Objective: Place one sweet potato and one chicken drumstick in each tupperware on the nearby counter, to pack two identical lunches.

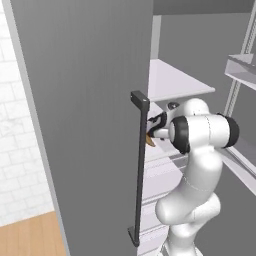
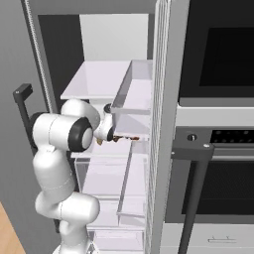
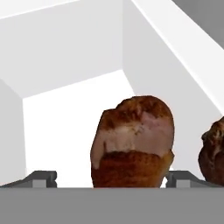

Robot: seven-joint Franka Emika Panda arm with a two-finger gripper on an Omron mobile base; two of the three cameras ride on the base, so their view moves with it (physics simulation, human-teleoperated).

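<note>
Chicken drumstick (image 3: 133, 142) stands right of centre between the two finger tips (image 3: 41, 178) of the wide-open jaws, straight ahead on the white fridge shelf (image 3: 61, 131), its long axis seemingly running away from the hand. A second drumstick (image 3: 214, 151) lies just beside it on the right, near the shelf's side wall (image 3: 175, 65), so that side looks tight while the left is open room. From the base, the gripper (image 1: 156, 126) reaches past the fridge door handle (image 1: 140, 165) into the fridge
</note>
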